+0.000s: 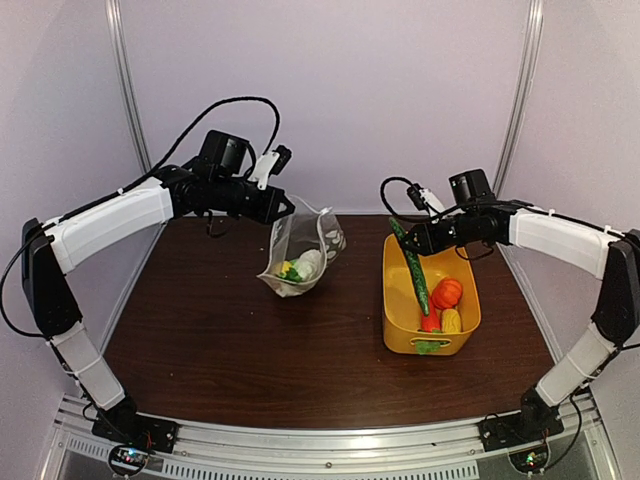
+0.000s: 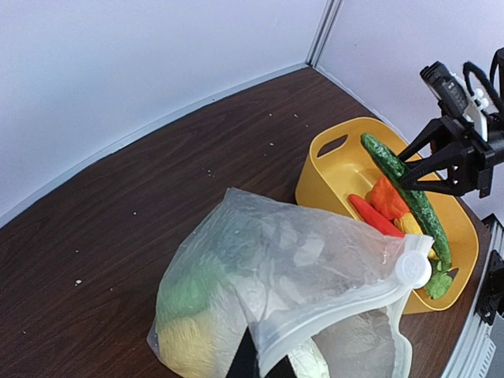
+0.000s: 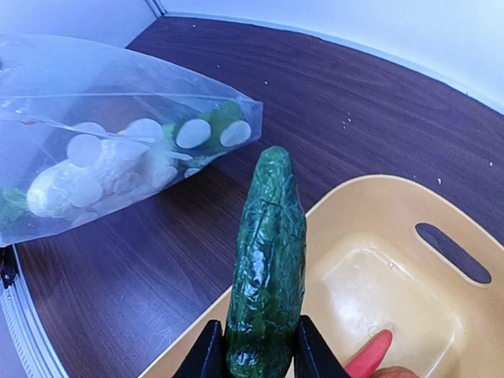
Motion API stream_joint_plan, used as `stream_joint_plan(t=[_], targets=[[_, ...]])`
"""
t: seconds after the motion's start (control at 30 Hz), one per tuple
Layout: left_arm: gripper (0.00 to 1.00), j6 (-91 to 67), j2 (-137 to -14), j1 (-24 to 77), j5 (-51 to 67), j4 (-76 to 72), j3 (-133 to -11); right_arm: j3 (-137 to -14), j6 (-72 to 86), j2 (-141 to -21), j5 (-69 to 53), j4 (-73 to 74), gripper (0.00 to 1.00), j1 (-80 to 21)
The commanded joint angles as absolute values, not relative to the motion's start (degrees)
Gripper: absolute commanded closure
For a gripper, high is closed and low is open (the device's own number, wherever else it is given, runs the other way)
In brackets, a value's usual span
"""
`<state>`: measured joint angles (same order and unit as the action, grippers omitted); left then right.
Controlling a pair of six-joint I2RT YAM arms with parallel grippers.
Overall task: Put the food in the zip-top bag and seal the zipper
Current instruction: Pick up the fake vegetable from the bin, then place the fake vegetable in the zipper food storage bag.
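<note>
The zip-top bag (image 1: 300, 250) hangs left of centre, its loaded bottom sagging down to the counter (image 1: 220, 340). White, green and yellow food (image 1: 300, 268) lies heaped inside. The left wrist view shows its mouth gaping, with a white slider tab (image 2: 413, 270) at one corner.

The left tool (image 1: 283, 208) is clenched on the bag's upper edge and holds it up. That arm climbs from its base, elbows out to the left and sends its forearm in level towards the middle.

The right tool (image 1: 415, 243) grasps a cucumber (image 1: 412, 265) near its upper end, one finger on each side. The cucumber slants down over the yellow basket (image 1: 400, 335), well apart from the bag. The right arm mirrors the left, with its elbow out to the right and its forearm reaching inward.

An orange piece (image 1: 447, 293), a red piece (image 1: 430, 322) and a yellow piece (image 1: 451, 321) lie in the basket.

The counter is dark brown wood flecked with pale crumbs. Pale walls (image 1: 330, 90) close it in, and a metal rail (image 1: 330, 440) at the near edge carries both bases.
</note>
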<state>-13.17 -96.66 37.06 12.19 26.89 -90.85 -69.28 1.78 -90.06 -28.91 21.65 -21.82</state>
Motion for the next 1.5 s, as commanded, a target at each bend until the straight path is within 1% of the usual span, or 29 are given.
stream_joint_plan(t=[0.0, 0.2, 0.33, 0.47, 0.57, 0.7, 0.9, 1.0, 1.1, 1.4, 1.47], targets=[[1.0, -12.95, -96.12, 36.65, 16.57, 22.77, -90.44, -71.38, -3.62, -86.25, -32.61, 23.34, 0.76, -21.51], [1.0, -12.33, -96.76, 36.56, 17.31, 23.27, -90.37, -76.87, -6.69, -81.67, -34.06, 21.58, 0.75, -21.83], [1.0, -12.67, -97.15, 36.56, 19.01, 22.89, -90.56, -82.03, -7.55, -81.68, -34.94, 20.3, 0.75, -23.29], [1.0, -12.05, -98.41, 36.04, 20.15, 22.89, -91.48, -87.93, -6.07, -84.05, -35.98, 18.59, 0.75, -25.87], [1.0, -13.85, -99.36, 34.48, 24.29, 23.05, -91.85, -93.17, -5.91, -86.44, -35.66, 19.16, 0.75, -30.31], [1.0, -14.58, -99.32, 33.93, 27.6, 23.01, -91.52, -101.5, -10.71, -90.68, -34.33, 23.51, 0.75, -36.1], [1.0, -14.94, -99.4, 33.93, 29.52, 22.96, -91.41, -111.91, -13.53, -97.67, -32.14, 24.32, 0.75, -41.93], [1.0, -14.86, -99.7, 33.93, 30.71, 23.26, -91.72, -116.52, -17.98, -100.3, -29.81, 26.75, 0.75, -45.58], [1.0, -14.99, -99.75, 33.93, 33.12, 23.29, -92.1, -119.65, -22.43, -102.15, -27.27, 29.17, 0.75, -48.72], [1.0, -16.37, -100.37, 32.32, 43.82, 22.87, -93.15, -125.45, -29.33, -104.84, -28.94, 34.26, 0.76, -52.87], [1.0, -16.63, -100.29, 32.01, 44.44, 22.91, -93.25, -126.37, -31.21, -105.56, -28.86, 35.17, 0.76, -54.25]])
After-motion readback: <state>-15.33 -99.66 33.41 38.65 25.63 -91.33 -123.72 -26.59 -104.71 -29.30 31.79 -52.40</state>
